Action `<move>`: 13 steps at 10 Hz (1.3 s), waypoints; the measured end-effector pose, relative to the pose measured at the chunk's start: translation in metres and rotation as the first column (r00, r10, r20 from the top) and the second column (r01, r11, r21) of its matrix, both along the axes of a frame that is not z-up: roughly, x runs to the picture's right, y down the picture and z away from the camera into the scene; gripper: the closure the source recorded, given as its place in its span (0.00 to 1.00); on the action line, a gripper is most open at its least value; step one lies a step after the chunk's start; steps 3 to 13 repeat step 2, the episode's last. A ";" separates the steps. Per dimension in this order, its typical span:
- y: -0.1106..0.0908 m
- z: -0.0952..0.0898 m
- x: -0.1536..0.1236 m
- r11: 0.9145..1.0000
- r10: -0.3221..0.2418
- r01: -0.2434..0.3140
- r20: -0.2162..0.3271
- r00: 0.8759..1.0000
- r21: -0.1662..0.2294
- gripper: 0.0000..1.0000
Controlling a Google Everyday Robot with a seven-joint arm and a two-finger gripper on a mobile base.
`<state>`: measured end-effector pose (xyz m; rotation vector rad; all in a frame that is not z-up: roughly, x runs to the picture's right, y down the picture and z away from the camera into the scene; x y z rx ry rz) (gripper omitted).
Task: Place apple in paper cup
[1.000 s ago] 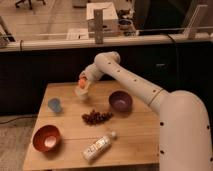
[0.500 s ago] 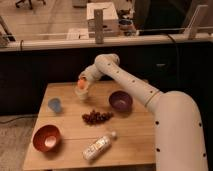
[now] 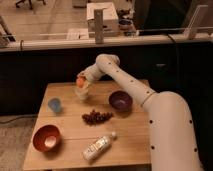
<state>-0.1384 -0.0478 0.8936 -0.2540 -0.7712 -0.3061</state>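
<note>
Since the earlier frames our arm has shifted a little toward the back-left of the surface (image 3: 70, 150), carrying the apple along; nothing else has changed place.

Near edge first: white bottle (image 3: 98, 146) lying on its side, red bowl (image 3: 46, 138) at front left. Mid surface: dark grapes (image 3: 96, 117), light blue cup (image 3: 55, 105) to the left, purple bowl (image 3: 120, 100) to the right.

Toward the back: paper cup (image 3: 83, 94) standing upright, and right over it our gripper (image 3: 82, 82) with the apple (image 3: 80, 81). We cannot tell how wide the fingers are, or whether they grip the fruit or it already rests on the rim; apple and cup look touching or nearly so.

Step in hand, as we judge it: the final release over the cup mouth. Apple looks roughly as wide as the rim, so the next move calls for leaving it centred over the opening and drawing the fingers away without nudging the light cup sideways. Task nearly done but not confirmed.
</note>
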 end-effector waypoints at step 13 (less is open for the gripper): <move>0.002 0.002 -0.003 1.000 -0.011 0.011 0.009 1.000 -0.017 0.25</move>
